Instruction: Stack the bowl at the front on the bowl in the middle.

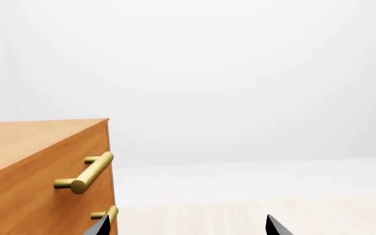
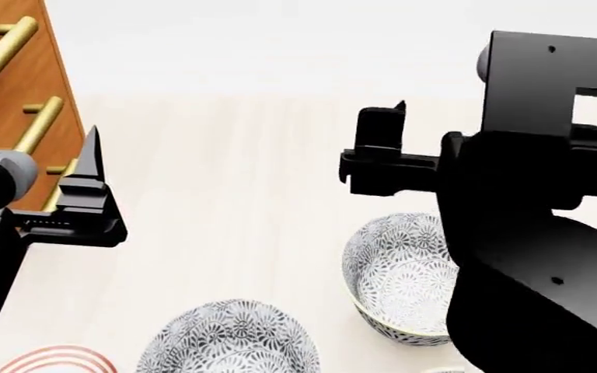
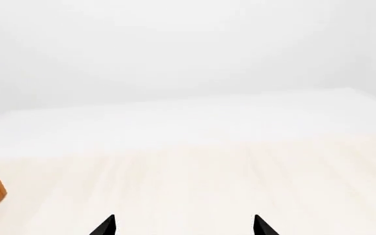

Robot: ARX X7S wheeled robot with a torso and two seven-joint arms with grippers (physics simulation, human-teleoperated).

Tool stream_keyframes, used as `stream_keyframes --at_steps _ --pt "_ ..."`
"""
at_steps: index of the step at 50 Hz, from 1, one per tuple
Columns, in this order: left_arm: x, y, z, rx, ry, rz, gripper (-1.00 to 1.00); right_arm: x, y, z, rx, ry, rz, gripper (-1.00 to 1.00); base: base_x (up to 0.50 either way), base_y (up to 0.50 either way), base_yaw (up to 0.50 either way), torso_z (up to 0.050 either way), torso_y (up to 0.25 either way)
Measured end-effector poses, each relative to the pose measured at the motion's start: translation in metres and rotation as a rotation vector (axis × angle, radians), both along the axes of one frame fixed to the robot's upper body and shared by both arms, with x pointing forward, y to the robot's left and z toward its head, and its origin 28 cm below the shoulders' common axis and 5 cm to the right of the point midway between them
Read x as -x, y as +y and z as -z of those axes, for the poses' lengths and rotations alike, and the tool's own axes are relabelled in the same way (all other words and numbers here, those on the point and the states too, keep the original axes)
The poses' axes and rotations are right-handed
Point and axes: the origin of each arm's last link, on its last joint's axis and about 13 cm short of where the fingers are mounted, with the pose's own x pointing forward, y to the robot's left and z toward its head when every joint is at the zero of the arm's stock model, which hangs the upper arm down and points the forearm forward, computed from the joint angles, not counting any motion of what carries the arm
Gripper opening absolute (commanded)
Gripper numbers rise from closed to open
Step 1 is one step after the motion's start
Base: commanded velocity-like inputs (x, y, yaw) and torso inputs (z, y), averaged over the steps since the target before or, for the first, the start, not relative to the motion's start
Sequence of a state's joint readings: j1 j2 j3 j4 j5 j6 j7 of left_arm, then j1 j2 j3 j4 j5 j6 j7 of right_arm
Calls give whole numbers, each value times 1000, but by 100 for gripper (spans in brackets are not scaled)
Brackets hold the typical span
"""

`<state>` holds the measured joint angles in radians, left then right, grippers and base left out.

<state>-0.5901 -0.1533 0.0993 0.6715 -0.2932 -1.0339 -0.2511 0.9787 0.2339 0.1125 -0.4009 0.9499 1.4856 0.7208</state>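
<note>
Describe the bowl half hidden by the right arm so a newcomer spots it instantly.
In the head view, start at the wooden drawer cabinet at far left, then cross the pale tabletop rightward. The bowl sits against the black right arm, which covers its right side. Unlike the other patterned bowl, it shows part of its near rim.

2 patterned bowls upright, apart: front bowl [image 2: 228,342], middle bowl [image 2: 397,276].
</note>
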Motion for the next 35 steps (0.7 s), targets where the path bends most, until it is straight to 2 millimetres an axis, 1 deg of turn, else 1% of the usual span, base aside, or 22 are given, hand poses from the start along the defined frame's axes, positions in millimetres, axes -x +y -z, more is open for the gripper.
stream_keyframes --at_steps 10,19,28,35 --pt "1 0 -1 -1 -3 3 100 -6 -14 -42 -29 101 11 100 0 0 0 0 0" --pt "1 -1 -1 -3 -3 6 100 -9 -27 -72 -40 164 40 100 0 0 0 0 0" --pt "1 -1 0 -4 -3 10 100 -19 -37 -88 -54 228 71 100 0 0 0 0 0" --pt "1 -1 1 -4 -2 11 100 -30 -44 -87 -65 302 90 100 0 0 0 0 0"
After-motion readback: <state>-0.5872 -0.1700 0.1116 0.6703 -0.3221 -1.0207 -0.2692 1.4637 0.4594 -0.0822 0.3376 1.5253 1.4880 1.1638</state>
